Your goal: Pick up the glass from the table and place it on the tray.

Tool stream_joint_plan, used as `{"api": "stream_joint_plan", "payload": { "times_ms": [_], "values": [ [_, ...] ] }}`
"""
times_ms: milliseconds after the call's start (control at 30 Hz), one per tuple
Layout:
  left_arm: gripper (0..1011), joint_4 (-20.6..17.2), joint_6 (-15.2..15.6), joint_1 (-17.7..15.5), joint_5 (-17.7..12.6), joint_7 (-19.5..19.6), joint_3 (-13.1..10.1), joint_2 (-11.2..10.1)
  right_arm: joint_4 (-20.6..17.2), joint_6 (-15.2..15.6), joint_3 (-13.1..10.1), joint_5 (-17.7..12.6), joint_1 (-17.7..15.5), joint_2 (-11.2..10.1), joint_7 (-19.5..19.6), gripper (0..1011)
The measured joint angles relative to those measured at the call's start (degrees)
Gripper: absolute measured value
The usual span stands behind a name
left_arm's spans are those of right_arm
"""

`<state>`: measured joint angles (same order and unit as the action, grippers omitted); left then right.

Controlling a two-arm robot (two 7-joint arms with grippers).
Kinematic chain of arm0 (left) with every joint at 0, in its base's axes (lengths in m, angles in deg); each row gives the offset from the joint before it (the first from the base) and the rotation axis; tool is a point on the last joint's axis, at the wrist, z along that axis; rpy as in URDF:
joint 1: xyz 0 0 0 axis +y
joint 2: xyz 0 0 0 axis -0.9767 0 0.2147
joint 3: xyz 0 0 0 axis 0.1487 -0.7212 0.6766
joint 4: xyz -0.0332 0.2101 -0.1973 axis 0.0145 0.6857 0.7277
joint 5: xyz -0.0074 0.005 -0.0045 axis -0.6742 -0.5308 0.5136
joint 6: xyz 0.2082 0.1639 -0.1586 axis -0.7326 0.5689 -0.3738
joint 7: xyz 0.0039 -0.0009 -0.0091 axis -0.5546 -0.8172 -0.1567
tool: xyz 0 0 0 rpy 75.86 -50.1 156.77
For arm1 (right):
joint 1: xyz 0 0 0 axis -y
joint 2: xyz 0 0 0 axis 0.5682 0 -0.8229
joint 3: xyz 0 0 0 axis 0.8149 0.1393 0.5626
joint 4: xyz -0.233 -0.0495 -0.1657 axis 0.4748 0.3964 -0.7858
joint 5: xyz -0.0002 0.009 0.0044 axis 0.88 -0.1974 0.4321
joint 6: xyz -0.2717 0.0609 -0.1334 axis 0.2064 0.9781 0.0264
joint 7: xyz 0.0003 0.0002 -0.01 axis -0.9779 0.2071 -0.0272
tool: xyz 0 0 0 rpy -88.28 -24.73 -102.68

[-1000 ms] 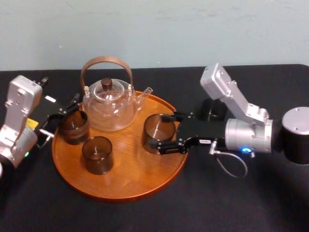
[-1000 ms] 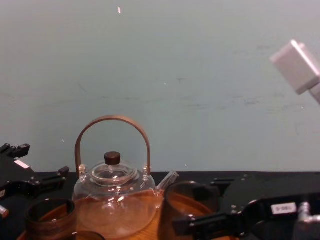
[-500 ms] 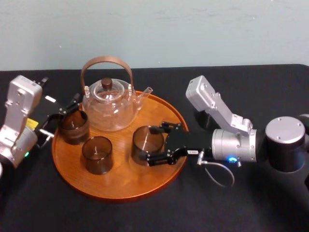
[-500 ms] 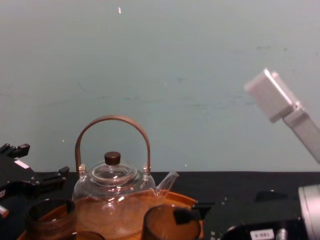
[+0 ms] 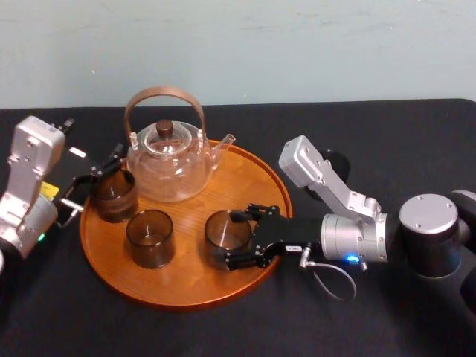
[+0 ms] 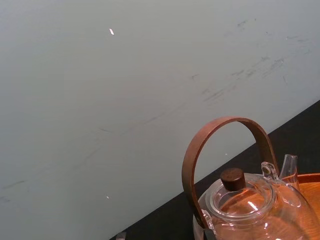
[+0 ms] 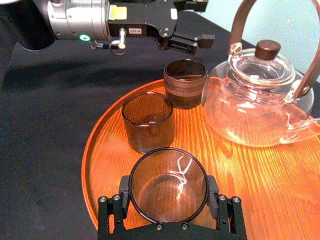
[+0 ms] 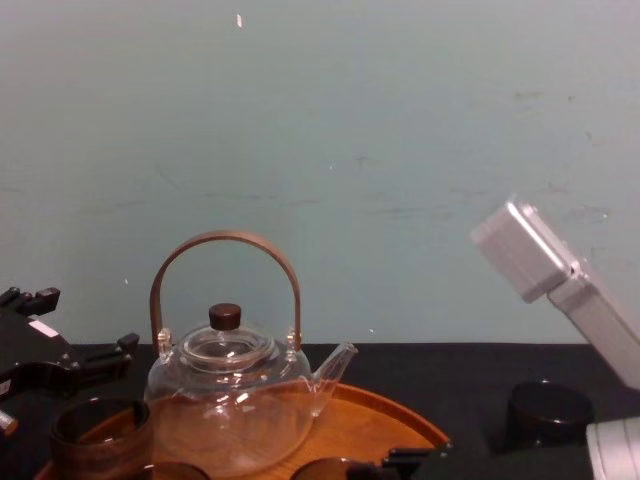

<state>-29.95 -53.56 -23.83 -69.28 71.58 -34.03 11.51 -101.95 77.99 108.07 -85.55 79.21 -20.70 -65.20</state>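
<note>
As right claw (image 5: pixel 234 239) grips glass (image 5: pixel 222 230), tray (image 5: pixel 186 286) holds teapot (image 5: pixel 167 160), tumblers (image 5: pixel 149 238); left claw (image 5: pixel 94 181) alongside.

Tray (image 5: pixel 186 286) on table (image 5: pixel 387 327), left of centre. Teapot (image 5: pixel 165 160) at tray's back. In front of it: left tumbler (image 5: pixel 113 195) by left rim, middle tumbler (image 5: pixel 149 238), glass (image 5: pixel 227 236) front-right between right gripper (image 5: pixel 236 239) fingers. Left gripper (image 5: pixel 95 180) at tray's left edge. Dark cup (image 8: pixel 545 412) on table, right of tray.
</note>
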Motion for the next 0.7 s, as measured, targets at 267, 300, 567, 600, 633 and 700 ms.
{"api": "stream_joint_plan", "payload": {
  "times_ms": [267,300,567,600,633,700],
  "values": [
    [1001,0.00,0.00,0.00,0.00,0.00,0.00,0.00,0.89,-0.07,0.08,0.59,-0.25,0.51,0.29,905],
    [1001,0.00,0.00,0.00,0.00,0.00,0.00,0.00,0.93,-0.06,0.08,0.71,-0.32,0.54,0.34,905],
    [1001,0.00,0.00,0.00,0.00,0.00,0.00,0.00,1.16,0.11,0.11,1.43,-0.55,0.74,0.63,904],
    [1001,0.00,0.00,0.00,0.00,0.00,0.00,0.00,1.15,0.11,0.11,1.53,-0.60,0.74,0.71,905],
    [1001,0.00,0.00,0.00,0.00,0.00,0.00,0.00,1.08,0.11,0.11,1.69,-0.66,0.74,0.89,904],
    [1001,0.00,0.00,0.00,0.00,0.00,0.00,0.00,1.02,0.10,0.11,1.82,-0.71,0.74,1.02,905]
  ]
}}
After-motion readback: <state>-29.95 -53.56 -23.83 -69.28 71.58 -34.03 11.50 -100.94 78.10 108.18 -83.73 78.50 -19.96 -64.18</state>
